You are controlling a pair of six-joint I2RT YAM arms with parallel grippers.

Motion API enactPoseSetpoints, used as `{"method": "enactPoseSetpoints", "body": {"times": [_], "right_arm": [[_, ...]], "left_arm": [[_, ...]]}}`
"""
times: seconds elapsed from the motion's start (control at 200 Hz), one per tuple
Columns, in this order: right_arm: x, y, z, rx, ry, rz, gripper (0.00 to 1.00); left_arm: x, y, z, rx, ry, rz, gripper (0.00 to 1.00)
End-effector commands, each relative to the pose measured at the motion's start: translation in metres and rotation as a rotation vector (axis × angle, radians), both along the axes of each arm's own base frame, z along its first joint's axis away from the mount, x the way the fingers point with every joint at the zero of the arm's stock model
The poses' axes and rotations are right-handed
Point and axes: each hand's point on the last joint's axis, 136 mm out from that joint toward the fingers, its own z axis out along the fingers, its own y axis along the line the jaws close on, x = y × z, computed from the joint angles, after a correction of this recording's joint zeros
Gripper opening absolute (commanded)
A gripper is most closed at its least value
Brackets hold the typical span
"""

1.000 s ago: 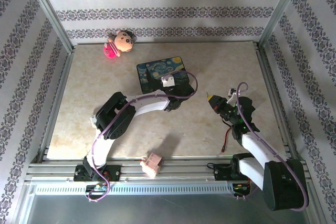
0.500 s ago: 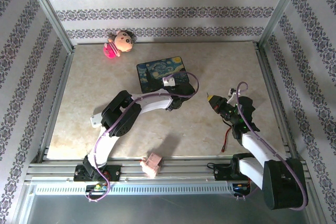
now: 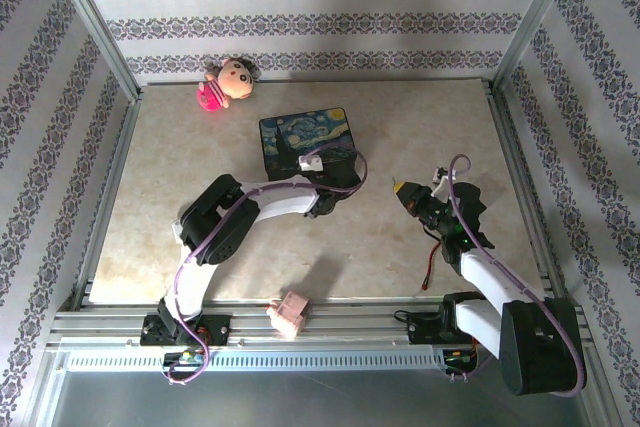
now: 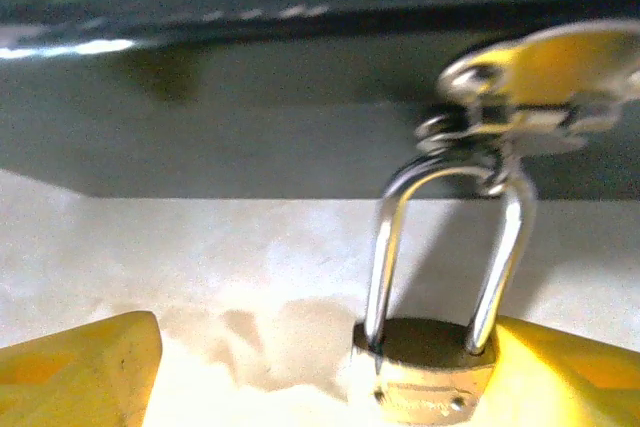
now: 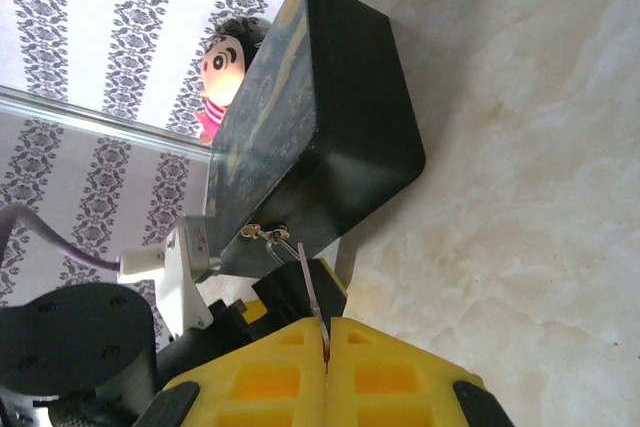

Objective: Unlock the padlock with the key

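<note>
Where it hangs by its silvery shackle (image 4: pixel 448 237) from the brass hasp (image 4: pixel 535 72) on the front wall of the dark-blue painted box (image 3: pixel 305 135), the padlock (image 4: pixel 432 375) sits just inside the left gripper (image 4: pixel 320 372). Its small brass body is low between the two yellow fingers (image 4: pixel 85 372), close against the one on the right of the left wrist view and well apart from the other. That gripper stands spread wide, closed on nothing, with bare bench showing across most of the gap between its fingers. The box wall rises straight ahead of it, dark and blurred.

Off to the right of the left gripper, and apart from the box, the right gripper (image 5: pixel 328 342) points its fingers toward the box's front. Its yellow fingers are pressed together, pinching the key (image 5: pixel 313 292), which is seen edge-on as a thin silvery strip sticking out from between them toward the hasp side of the box.

Beyond the box, farther from both grippers, a small doll (image 3: pixel 227 83) in pink lies at the back edge of the bench (image 3: pixel 430 117). Behind the left gripper, at the near edge of the bench, lies a small pink block (image 3: pixel 290 314).
</note>
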Motion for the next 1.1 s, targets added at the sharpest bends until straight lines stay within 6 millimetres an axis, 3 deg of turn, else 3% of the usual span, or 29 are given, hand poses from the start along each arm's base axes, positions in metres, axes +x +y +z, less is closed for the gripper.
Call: {"method": "enactPoseSetpoints", "body": {"times": [0.0,0.295,0.5,0.78,1.099], "right_arm": [[0.006,-0.002,0.012,-0.001,-0.038,-0.001,0.00],[0.004,-0.004,0.014,-0.003,-0.043,-0.013,0.00],[-0.001,-0.005,0.013,-0.002,-0.046,-0.024,0.00],[-0.005,-0.008,0.011,-0.006,-0.045,-0.038,0.00],[-0.004,-0.007,0.016,-0.002,-0.055,-0.031,0.00]], "left_arm": [[-0.001,0.003,0.019,-0.043,-0.003,-0.027,0.81],[0.012,-0.028,0.011,-0.111,0.026,-0.121,0.74],[0.020,-0.019,0.004,-0.077,0.041,-0.128,0.69],[0.028,-0.016,-0.002,-0.105,0.066,-0.170,0.53],[0.022,-0.016,-0.014,-0.132,0.113,-0.174,0.50]]}}
